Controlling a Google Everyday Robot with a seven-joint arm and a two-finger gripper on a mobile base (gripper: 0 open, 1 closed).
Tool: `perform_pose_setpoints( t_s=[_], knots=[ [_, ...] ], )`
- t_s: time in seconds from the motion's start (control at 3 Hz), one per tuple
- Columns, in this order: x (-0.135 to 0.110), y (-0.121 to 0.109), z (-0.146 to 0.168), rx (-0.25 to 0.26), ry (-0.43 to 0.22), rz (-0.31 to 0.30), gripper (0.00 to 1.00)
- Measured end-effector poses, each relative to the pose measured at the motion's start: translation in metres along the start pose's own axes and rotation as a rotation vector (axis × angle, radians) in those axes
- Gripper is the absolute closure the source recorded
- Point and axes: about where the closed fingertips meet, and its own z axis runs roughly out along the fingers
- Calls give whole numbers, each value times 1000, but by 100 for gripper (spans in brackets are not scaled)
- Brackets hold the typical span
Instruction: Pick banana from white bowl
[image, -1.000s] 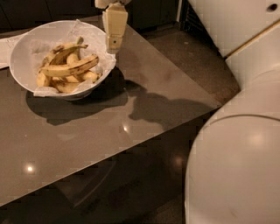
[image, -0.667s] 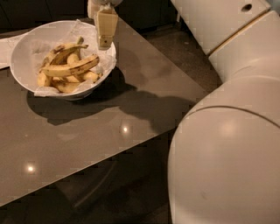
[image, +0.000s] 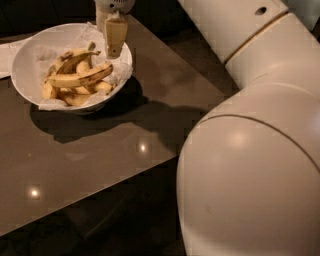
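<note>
The white bowl (image: 27, 65) stands at the far left of the dark table, lined with crumpled white paper. Several bananas lie in it. The banana (image: 80, 77), the longest one, speckled brown, lies across the top of the pile with its dark tip pointing right. My gripper (image: 114, 44) hangs over the bowl's right rim, just above and right of the banana's tip, not touching it.
The grey-brown table (image: 100, 150) runs from the bowl to a front edge low in the view. White paper (image: 6, 50) lies left of the bowl. My large white arm (image: 250, 150) fills the right side of the view.
My gripper has moved left, from beside the bowl's right edge to over its rim. The arm has swung further into view. The bananas have not moved.
</note>
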Motion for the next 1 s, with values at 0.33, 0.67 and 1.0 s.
perform_pose_setpoints(
  t_s=[0.33,0.67,1.0],
  knots=[
    [-3,1,15,-29,8,-10,40],
    [-8,1,28,-58,12,-29,39],
    [-17,0,43,-91,6,-61,38]
  ],
)
